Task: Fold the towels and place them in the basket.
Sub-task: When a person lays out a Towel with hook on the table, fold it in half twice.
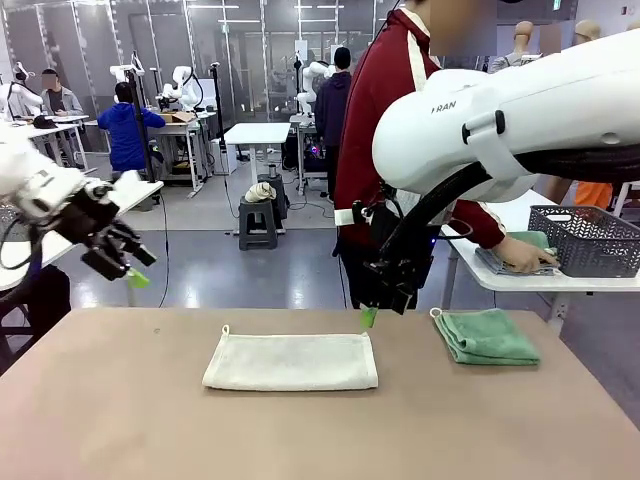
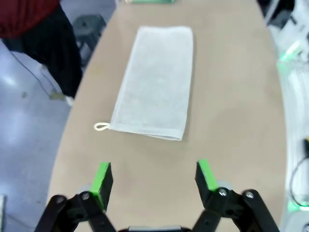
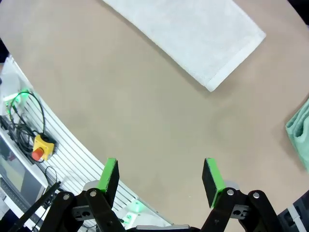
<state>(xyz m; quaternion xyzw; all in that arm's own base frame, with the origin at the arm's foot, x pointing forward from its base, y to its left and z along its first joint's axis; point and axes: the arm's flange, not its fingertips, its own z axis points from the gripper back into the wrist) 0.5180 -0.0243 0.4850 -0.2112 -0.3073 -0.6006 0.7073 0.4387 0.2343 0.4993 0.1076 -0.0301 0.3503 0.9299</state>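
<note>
A cream-white towel (image 1: 290, 362) lies folded into a long strip in the middle of the brown table, its loop at the left corner. A mint green towel (image 1: 487, 336) lies folded to its right. The dark grey basket (image 1: 590, 240) stands on a white side table at the right. My left gripper (image 1: 135, 268) hangs open above the table's left edge, looking along the cream towel (image 2: 155, 82). My right gripper (image 1: 372, 312) hovers open on the near side of the cream towel's right end (image 3: 188, 34), with the green towel (image 3: 300, 130) at the view's edge. Both grippers (image 2: 154, 176) (image 3: 160, 176) hold nothing.
A person in a dark red jacket (image 1: 385, 110) stands behind the table, one hand (image 1: 523, 258) resting on a folded cloth on the white side table (image 1: 520, 280) next to the basket. My right arm's white link (image 1: 520, 110) spans the upper right.
</note>
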